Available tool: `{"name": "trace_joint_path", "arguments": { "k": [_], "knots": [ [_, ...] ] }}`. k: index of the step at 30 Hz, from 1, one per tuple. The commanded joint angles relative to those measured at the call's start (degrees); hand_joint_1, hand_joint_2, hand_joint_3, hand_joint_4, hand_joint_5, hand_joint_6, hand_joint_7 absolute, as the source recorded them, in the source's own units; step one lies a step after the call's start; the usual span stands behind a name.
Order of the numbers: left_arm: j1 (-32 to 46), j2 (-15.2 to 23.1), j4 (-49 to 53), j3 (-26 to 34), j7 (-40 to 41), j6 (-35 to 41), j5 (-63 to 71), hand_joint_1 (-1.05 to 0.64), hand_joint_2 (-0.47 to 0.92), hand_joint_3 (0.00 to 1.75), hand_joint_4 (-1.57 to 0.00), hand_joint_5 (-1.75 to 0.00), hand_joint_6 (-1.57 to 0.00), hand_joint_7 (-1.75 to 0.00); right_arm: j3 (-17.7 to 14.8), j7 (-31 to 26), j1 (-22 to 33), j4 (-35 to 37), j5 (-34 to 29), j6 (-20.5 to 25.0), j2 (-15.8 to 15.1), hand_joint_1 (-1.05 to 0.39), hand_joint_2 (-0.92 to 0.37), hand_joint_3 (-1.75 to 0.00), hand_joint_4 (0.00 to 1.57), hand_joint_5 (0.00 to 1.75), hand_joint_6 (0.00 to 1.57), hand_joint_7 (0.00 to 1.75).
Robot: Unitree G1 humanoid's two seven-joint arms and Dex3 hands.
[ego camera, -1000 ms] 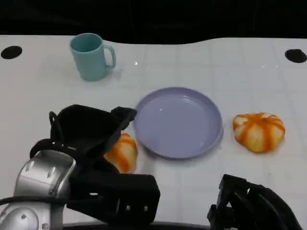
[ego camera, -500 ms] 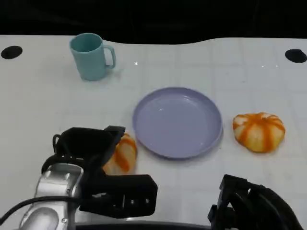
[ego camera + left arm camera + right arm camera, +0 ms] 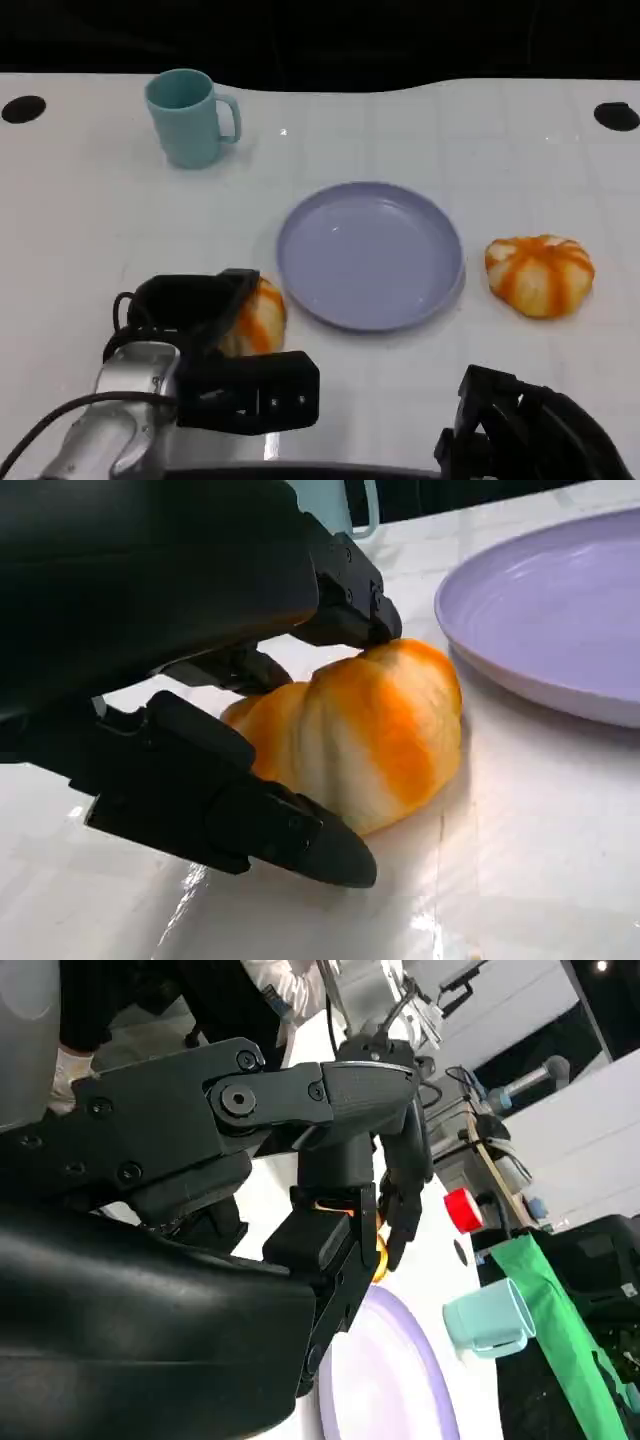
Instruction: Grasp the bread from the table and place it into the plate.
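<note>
Where left hand [image 3: 200, 305] cups bread [image 3: 257, 318], bun half hidden (right hand [image 3: 520, 430] cropped, state unclear).

The desk [image 3: 480, 150] has a glossy white top marked with a faint grid of pale lines. Overhead light produces soft reflections on it, including a small bright glint [image 3: 284, 132] near the far edge. Two round black spots sit near the far corners, one at the left [image 3: 23, 108] and one at the right [image 3: 616, 116]. The far edge follows a shallow curve; beyond it the head view is dark. In the right wrist view, the room behind holds white wall panels [image 3: 600, 1150], a green cloth [image 3: 560, 1310], a red round object [image 3: 462, 1209] on a stand, and cluttered equipment [image 3: 400, 1010].
</note>
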Motion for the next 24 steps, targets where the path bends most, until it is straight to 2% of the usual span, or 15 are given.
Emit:
{"name": "trace_joint_path", "arguments": {
  "k": [1,2,3,7,8,9,11,14,15,16,17,21,23,24],
  "knots": [
    [-2.22,0.85,5.72,-1.41,2.42,-2.06,-1.46,-0.38,0.92,0.01,-0.87,-0.41,-0.76,-0.06,-0.48,0.10,0.46,-0.42,0.23,-0.57,-0.54,-0.72,-0.92,-0.25,0.87,1.61,0.76,1.41],
    [-2.52,0.96,6.77,-1.57,2.82,-2.85,-2.07,-0.32,0.92,0.05,-0.86,-0.74,-0.92,-0.05,-0.45,0.00,0.50,-0.57,0.22,-0.46,-0.56,-0.72,-0.92,-0.25,0.87,1.61,0.76,1.42],
    [-2.71,1.08,7.60,-1.60,3.10,-3.68,-2.80,-0.29,0.92,0.08,-0.86,-0.89,-1.00,-0.06,-0.43,0.00,0.54,-0.62,0.17,-0.51,-0.59,-0.72,-0.92,-0.25,0.87,1.61,0.76,1.42],
    [-3.03,1.37,10.16,-2.06,5.63,-5.70,-4.39,-0.31,0.92,0.15,-0.87,-1.07,-1.12,-0.07,-0.55,0.30,0.58,-0.48,0.53,-0.51,-0.53,-0.72,-0.92,-0.25,0.87,1.61,0.76,1.42],
    [-2.92,1.60,10.80,-2.45,7.31,-6.38,-4.09,-0.30,0.92,0.14,-0.81,-1.38,-1.16,-0.07,-0.61,0.50,0.54,-0.32,0.74,-0.56,-0.47,-0.71,-0.92,-0.25,0.86,1.62,0.75,1.42],
    [-2.86,1.75,11.48,-2.76,9.00,-7.00,-3.84,-0.29,0.92,0.15,-0.79,-1.50,-1.16,-0.07,-0.65,0.62,0.50,-0.22,0.83,-0.60,-0.45,-0.71,-0.92,-0.25,0.86,1.62,0.75,1.42],
    [-2.64,1.90,13.58,-3.00,15.23,-9.55,-3.65,-0.26,0.92,0.13,-0.80,-1.69,-1.21,-0.09,-0.74,0.79,0.44,-0.09,1.00,-0.54,-0.43,-0.71,-0.92,-0.25,0.86,1.62,0.75,1.42],
    [-2.91,1.68,17.28,-3.17,23.78,-12.68,-3.69,-0.23,0.92,0.08,-0.84,-1.74,-1.24,-0.12,-0.85,1.08,0.32,0.20,1.06,-0.78,-0.46,-0.70,-0.92,-0.25,0.86,1.62,0.75,1.40],
    [-3.09,1.60,18.72,-3.14,26.94,-14.03,-3.78,-0.20,0.92,0.05,-0.84,-1.74,-1.15,-0.42,-0.90,1.24,0.27,0.37,1.07,-0.91,-0.47,-0.70,-0.92,-0.25,0.86,1.62,0.75,1.40],
    [-3.30,1.53,19.94,-3.16,29.24,-15.07,-3.88,-0.19,0.92,0.06,-0.83,-1.74,-0.94,-0.93,-0.95,1.37,0.23,0.48,1.06,-0.99,-0.47,-0.70,-0.92,-0.25,0.85,1.62,0.75,1.40],
    [-3.52,1.46,21.02,-3.25,32.00,-15.74,-3.64,-0.18,0.92,0.08,-0.83,-1.75,-0.78,-1.28,-1.00,1.35,0.22,0.56,1.01,-1.01,-0.43,-0.70,-0.92,-0.25,0.86,1.62,0.75,1.40],
    [-4.21,1.61,23.69,-3.73,40.96,-18.30,-3.15,-0.17,0.91,0.15,-0.80,-1.75,-0.64,-1.65,-1.15,1.46,0.23,0.61,1.14,-0.83,-0.37,-0.71,-0.92,-0.23,0.86,1.62,0.76,1.39],
    [-4.47,1.81,24.50,-3.90,43.85,-19.47,-3.24,-0.15,0.90,0.16,-0.81,-1.75,-0.62,-1.69,-1.20,1.62,0.19,0.72,1.19,-0.94,-0.32,-0.71,-0.92,-0.23,0.85,1.62,0.76,1.38],
    [-4.58,1.89,24.72,-3.98,44.51,-19.70,-3.29,-0.15,0.90,0.17,-0.81,-1.75,-0.64,-1.60,-1.22,1.67,0.15,0.78,1.21,-0.96,-0.29,-0.71,-0.92,-0.23,0.85,1.62,0.76,1.38]
  ]
}}
